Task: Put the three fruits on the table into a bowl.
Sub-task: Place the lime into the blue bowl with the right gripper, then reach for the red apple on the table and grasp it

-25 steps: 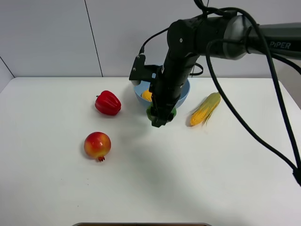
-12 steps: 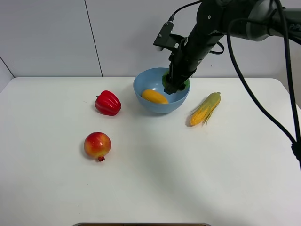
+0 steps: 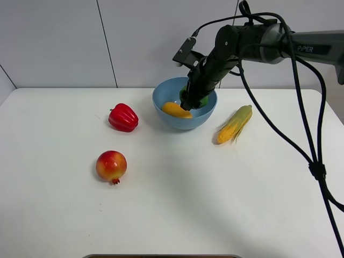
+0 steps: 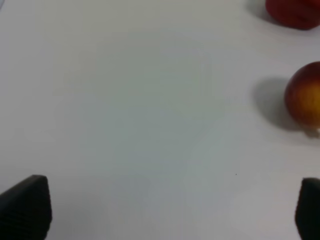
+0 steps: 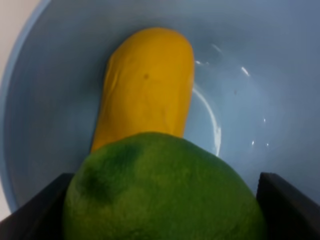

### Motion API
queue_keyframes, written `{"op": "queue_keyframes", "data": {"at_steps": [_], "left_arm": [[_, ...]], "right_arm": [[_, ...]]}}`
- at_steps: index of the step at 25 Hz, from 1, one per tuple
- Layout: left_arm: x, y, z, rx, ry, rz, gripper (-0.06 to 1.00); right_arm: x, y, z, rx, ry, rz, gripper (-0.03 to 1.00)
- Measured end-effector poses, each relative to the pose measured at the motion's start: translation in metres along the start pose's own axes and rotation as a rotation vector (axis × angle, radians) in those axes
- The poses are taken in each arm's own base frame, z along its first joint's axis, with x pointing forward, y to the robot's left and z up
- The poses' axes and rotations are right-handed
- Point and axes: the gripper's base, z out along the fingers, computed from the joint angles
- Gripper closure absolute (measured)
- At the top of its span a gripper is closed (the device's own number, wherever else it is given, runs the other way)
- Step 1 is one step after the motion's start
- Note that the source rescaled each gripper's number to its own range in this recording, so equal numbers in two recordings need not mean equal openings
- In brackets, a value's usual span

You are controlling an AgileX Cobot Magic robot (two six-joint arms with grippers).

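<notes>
My right gripper (image 3: pixel 190 102) reaches down into the light blue bowl (image 3: pixel 161 92), shut on the green lime (image 3: pixel 202 100). In the right wrist view the lime (image 5: pixel 160 192) fills the gap between the dark fingers (image 5: pixel 287 207), just above the mango (image 5: pixel 147 85) that lies in the bowl (image 5: pixel 260 75). The mango (image 3: pixel 176 110) rests on the bowl's left side. The red-and-yellow pomegranate (image 3: pixel 111 165) sits on the white table (image 3: pixel 177 204), front left. My left gripper (image 4: pixel 167 205) hangs open over bare table, with the pomegranate (image 4: pixel 305 97) off to one side.
A red bell pepper (image 3: pixel 123 117) stands left of the bowl, behind the pomegranate. A corn cob with green husk (image 3: pixel 235 124) lies right of the bowl. The right arm's black cables (image 3: pixel 301 134) hang over the table's right side.
The right gripper lifted the lime from the table in front of the bowl, carried it over the bowl's near rim, and has now lowered it into the bowl beside the mango.
</notes>
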Motion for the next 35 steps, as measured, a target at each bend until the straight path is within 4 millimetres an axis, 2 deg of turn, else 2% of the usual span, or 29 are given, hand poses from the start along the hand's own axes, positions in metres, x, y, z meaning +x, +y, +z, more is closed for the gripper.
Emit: {"op": "queue_keyframes", "data": {"at_steps": [5, 6, 10, 14, 17, 19, 29, 35], "left_arm": [[0.000, 0.000, 0.000, 0.000, 0.000, -0.001, -0.06], [0.000, 0.000, 0.000, 0.000, 0.000, -0.001, -0.06], [0.000, 0.000, 0.000, 0.000, 0.000, -0.001, -0.06], [0.000, 0.000, 0.000, 0.000, 0.000, -0.001, -0.06], [0.000, 0.000, 0.000, 0.000, 0.000, -0.001, -0.06], [0.000, 0.000, 0.000, 0.000, 0.000, 0.000, -0.06], [0.000, 0.000, 0.000, 0.000, 0.000, 0.000, -0.06], [0.000, 0.000, 0.000, 0.000, 0.000, -0.001, -0.06]], "right_arm": [[-0.003, -0.003, 0.000, 0.031, -0.034, 0.048, 0.70], [-0.003, -0.004, 0.000, 0.038, -0.042, 0.055, 0.66], [-0.005, -0.007, -0.001, 0.061, -0.069, 0.066, 0.37], [-0.005, -0.007, -0.001, 0.063, -0.071, 0.068, 0.14], [-0.006, -0.007, -0.003, 0.064, -0.073, 0.067, 0.02], [-0.008, -0.008, -0.010, 0.069, -0.084, 0.065, -0.01], [-0.021, -0.002, -0.094, 0.064, -0.119, 0.092, -0.03], [-0.016, 0.010, -0.163, 0.059, -0.084, 0.156, -0.03]]}}
